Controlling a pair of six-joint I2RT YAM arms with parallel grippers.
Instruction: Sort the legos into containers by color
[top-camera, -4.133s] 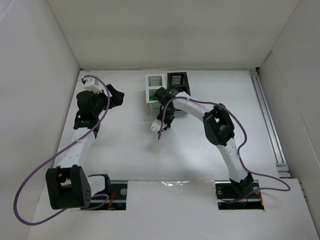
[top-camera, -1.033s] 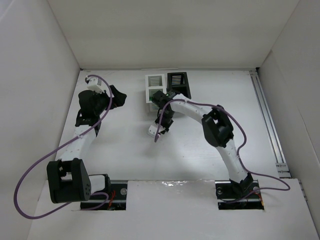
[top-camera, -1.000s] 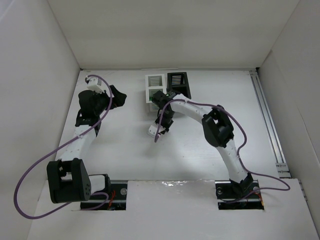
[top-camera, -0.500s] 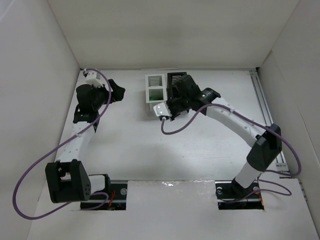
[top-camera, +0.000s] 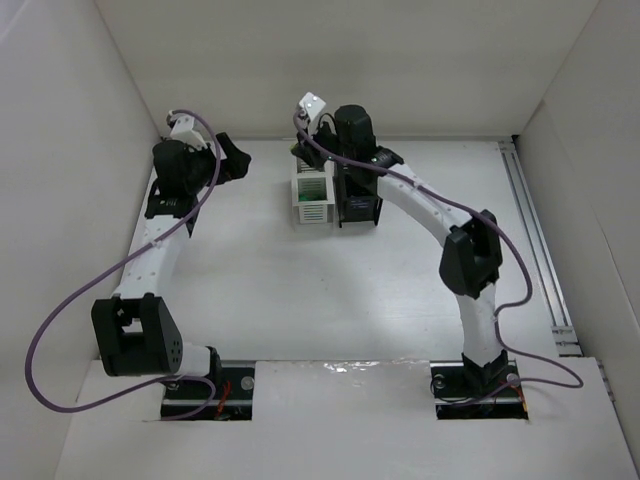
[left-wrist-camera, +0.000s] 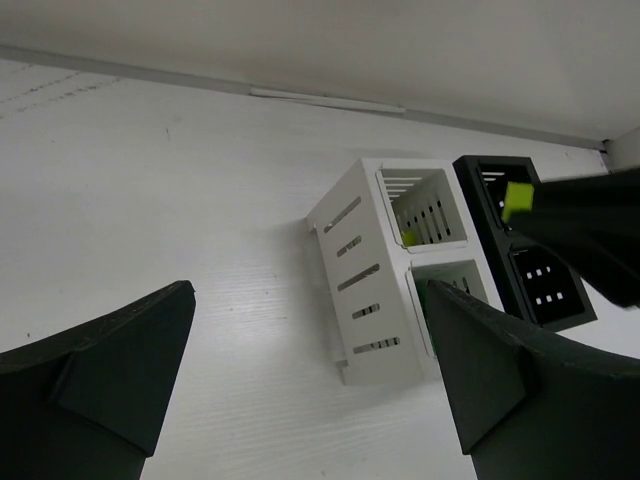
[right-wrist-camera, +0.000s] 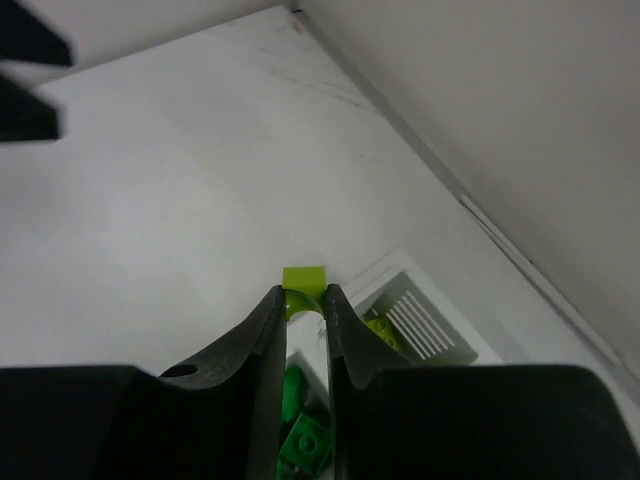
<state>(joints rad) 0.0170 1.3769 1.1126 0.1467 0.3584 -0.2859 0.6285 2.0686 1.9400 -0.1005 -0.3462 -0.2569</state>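
Right tool (right-wrist-camera: 302, 298) pinched a lime-green lego (right-wrist-camera: 305, 277) above the white bins (right-wrist-camera: 425, 325); left tool (left-wrist-camera: 308, 300) hung spread near the far-left corner.

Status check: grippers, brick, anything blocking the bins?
Left gripper open, empty, off to the side. Right gripper shut on lime brick, above the bins. No obstruction seen.

A white table (top-camera: 290, 300) sits boxed in by plain white walls (top-camera: 330, 60) at 9, 12 and 3 o'clock. A metal rail (top-camera: 533, 235) runs along its edge at 3 o'clock. A white ledge (top-camera: 340, 420) with two cut-outs lies across 6 o'clock.
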